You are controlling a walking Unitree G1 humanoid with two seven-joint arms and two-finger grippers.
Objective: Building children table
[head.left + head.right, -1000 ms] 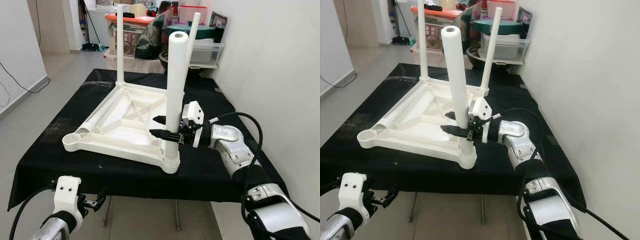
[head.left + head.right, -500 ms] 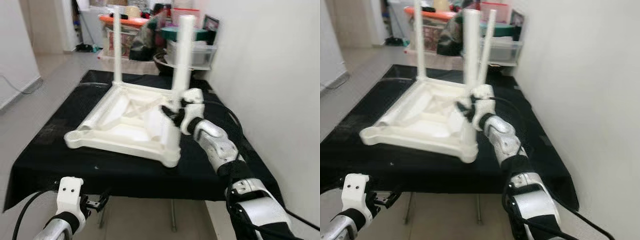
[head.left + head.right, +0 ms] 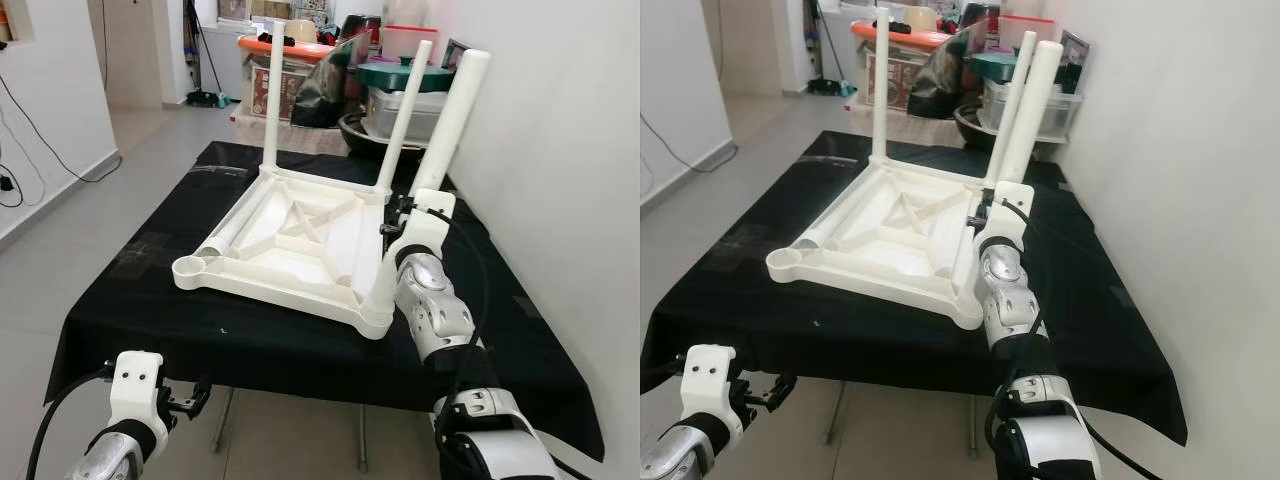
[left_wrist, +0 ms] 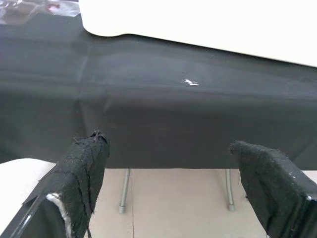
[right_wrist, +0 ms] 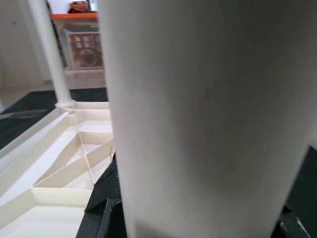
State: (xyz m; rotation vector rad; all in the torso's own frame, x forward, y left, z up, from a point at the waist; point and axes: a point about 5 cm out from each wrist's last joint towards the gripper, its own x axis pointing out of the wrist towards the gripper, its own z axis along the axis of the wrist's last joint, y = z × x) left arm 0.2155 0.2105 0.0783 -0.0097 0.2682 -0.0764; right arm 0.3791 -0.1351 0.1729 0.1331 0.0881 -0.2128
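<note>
Black-draped desk (image 3: 150, 290) carries the upturned white tabletop (image 3: 290, 240); at its 4 o'clock corner the right end effector (image 3: 405, 222) grips the tilted leg (image 3: 440, 140), which next needs straightening and seating, while the left end effector (image 4: 173, 183) hangs open.

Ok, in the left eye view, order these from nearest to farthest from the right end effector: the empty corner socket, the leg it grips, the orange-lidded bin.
1. Leg, in the right end effector.
2. Empty corner socket, tabletop's near-left corner.
3. Orange-lidded bin, beyond the table.
</note>
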